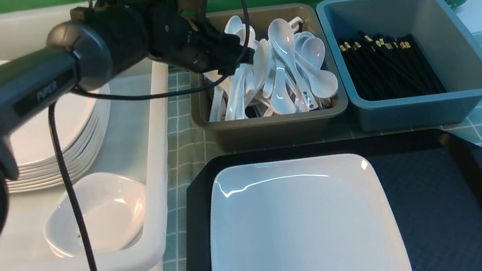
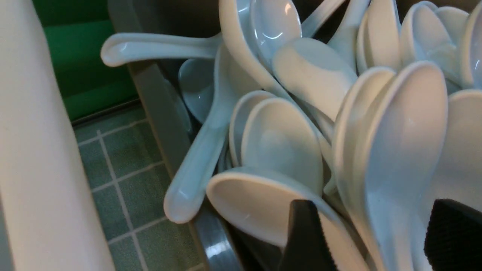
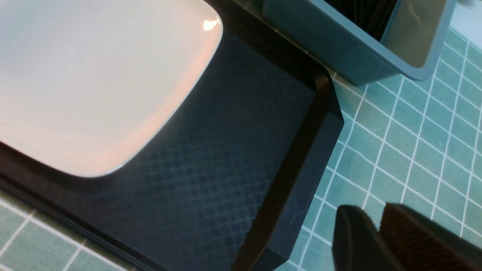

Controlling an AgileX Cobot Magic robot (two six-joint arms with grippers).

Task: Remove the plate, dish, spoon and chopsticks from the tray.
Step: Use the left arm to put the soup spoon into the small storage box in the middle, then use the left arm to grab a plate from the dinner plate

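Plate [image 1: 302, 226] on tray [image 1: 445, 191], well behind your left pincer [image 2: 374, 218].
Pincer wide open, gripping nothing; spoon [image 2: 399, 150] between its fingers [image 2: 305, 241] lies lengthwise along them, bowl pointing away.

White plate [image 1: 302, 226], black diamond-patterned tray [image 1: 430, 183]

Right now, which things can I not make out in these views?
Plate: near edge cut off by the front view's bottom.
Left fingers: the wrist hides them in front view; only tips in left wrist view.
Right fingers: cut by the right wrist view's edge; gap unclear.
Spoons: all alike in the grey tub; the wanted one unidentifiable.
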